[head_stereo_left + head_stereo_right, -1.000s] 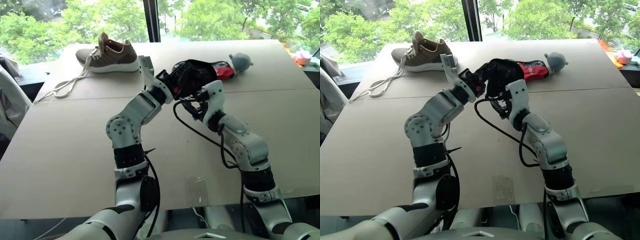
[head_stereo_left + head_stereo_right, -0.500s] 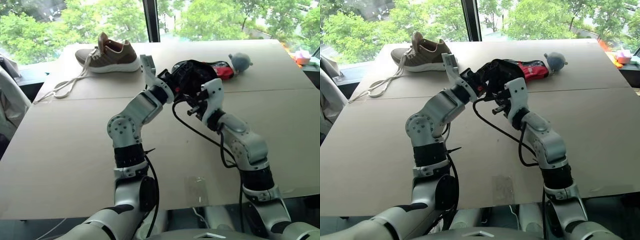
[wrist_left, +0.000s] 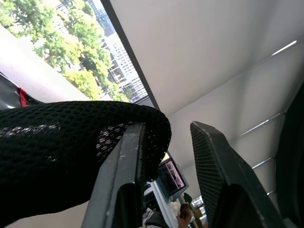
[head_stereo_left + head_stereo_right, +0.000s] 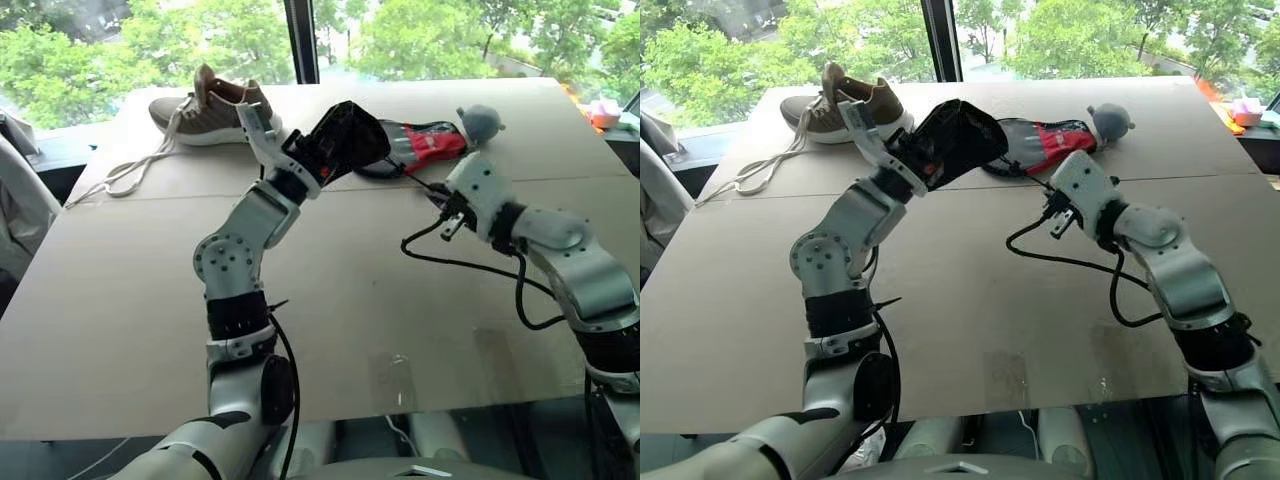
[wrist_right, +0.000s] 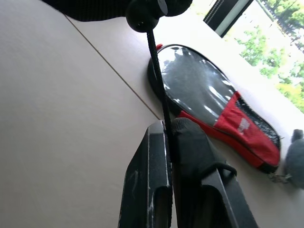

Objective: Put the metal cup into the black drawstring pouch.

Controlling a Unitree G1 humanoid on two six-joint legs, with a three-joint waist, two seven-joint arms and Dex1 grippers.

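The left gripper had the soft black mesh drawstring pouch draped over one finger above the tan table; the right gripper clamped its thin cord. A hard pull risked dragging the pouch free.

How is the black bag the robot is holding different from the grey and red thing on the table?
The black drawstring pouch is held up off the table by the left gripper; the grey-and-red case lies flat on it. The pouch is all black mesh; the case is shiny grey with a red end. A cord runs from the pouch to the right gripper; nothing holds the case. Both look soft.
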